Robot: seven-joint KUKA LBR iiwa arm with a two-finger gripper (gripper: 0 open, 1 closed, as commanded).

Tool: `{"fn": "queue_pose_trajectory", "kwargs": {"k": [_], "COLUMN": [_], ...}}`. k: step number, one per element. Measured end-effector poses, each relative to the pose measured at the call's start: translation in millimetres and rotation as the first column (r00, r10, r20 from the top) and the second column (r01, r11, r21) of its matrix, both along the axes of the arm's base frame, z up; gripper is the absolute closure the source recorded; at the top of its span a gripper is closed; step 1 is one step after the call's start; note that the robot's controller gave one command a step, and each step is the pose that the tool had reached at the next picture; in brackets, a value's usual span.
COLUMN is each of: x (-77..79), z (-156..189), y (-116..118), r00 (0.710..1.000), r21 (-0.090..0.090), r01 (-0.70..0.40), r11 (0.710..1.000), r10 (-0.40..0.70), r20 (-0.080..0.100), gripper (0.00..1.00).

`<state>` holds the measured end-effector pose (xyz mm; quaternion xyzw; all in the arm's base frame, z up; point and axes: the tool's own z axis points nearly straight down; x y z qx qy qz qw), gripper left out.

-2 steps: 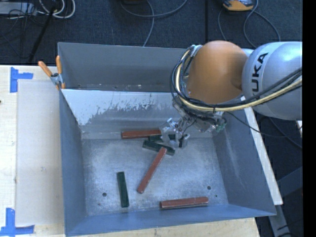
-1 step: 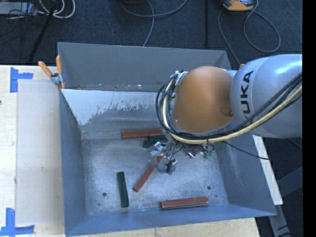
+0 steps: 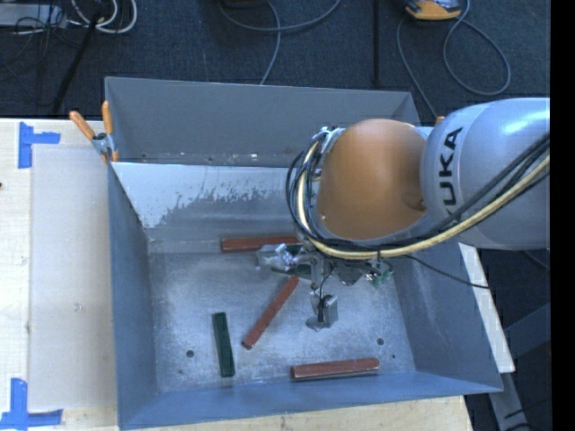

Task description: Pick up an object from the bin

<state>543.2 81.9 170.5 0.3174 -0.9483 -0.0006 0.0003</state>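
Grey bin [image 3: 135, 268]. Dark green bar [image 3: 222, 344]: one, flat, front left of floor. Reddish-brown flat bars: three. Back bar [image 3: 254, 243] lies by rear wall; diagonal bar [image 3: 269, 314] mid-floor, slanted; front bar [image 3: 335, 369] along front wall. Tool [image 3: 322, 314] just right of diagonal bar, low over floor; open or closed, cannot tell.

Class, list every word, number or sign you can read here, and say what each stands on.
"UKA", dark letters on the robot's silver arm; anything before them is hidden by the orange cover.
Nothing readable on the grey bin or the sticks in it.
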Motion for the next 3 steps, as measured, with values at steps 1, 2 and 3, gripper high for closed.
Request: {"fn": "queue_pose_trajectory", "kwargs": {"k": [1, 2, 3], "x": [29.0, 30.0, 48.6], "z": [-101, -99, 48], "y": [-8, -7, 4], "r00": [0.905, 0.906, 0.893], "r21": [0.001, 0.002, -0.003], "r01": [-0.426, -0.423, -0.45], "r11": [0.905, 0.906, 0.893], "r10": [0.426, 0.423, 0.45], "r20": [-0.004, -0.001, 0.011], "gripper": [0.0, 1.0, 1.0]}}
